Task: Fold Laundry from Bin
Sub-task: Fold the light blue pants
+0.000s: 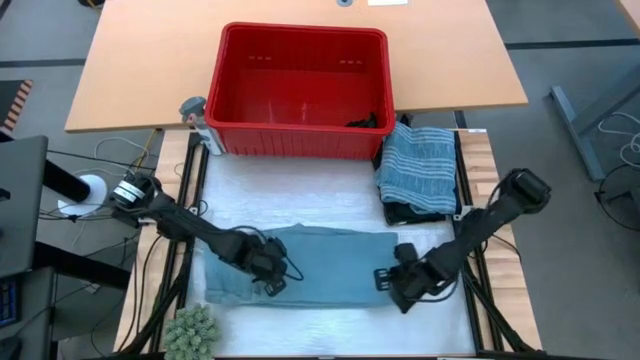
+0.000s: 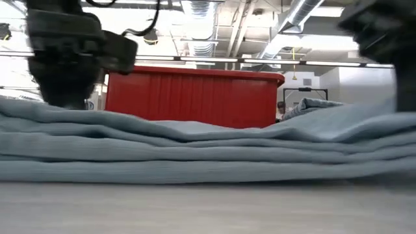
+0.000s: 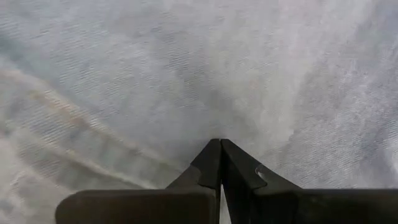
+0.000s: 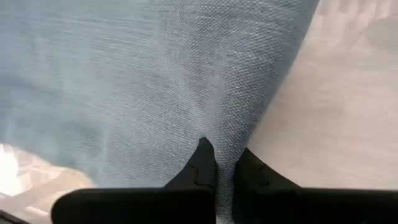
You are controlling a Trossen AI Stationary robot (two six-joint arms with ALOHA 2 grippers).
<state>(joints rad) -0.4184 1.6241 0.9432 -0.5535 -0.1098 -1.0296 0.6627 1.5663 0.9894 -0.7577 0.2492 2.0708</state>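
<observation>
The light blue garment [image 1: 320,262] lies folded in several flat layers on the white pad, seen edge-on in the low view [image 2: 208,153]. My left gripper [image 1: 270,277] is shut, its tips down on the garment's left half [image 3: 186,74]. My right gripper [image 1: 392,281] is shut on the garment's right edge [image 4: 155,81]. The red bin [image 1: 300,90] stands at the far side, with a bit of black cloth [image 1: 368,121] in its right near corner. A folded grey-blue striped garment [image 1: 418,163] lies on a black one [image 1: 415,211] to the bin's right. My left gripper touches the light blue garment's top layer [image 3: 219,134] with the tips of its shut fingers, coming from above at a slant. I cannot tell whether any cloth is caught between them. The cloth lies on the table, its right end raised by my right gripper. My right gripper pinches the garment's right edge [image 4: 225,149] between its two fingers, a ridge of cloth showing between the tips. The fingers come from the table's right, slanting down. One layer or several, I cannot tell. The garment lies on the pad.
A green spiky ball [image 1: 191,331] sits at the near left corner. A small grey object [image 1: 194,110] stands by the bin's left near corner. The white pad [image 1: 290,185] is bare between the bin and the garment.
</observation>
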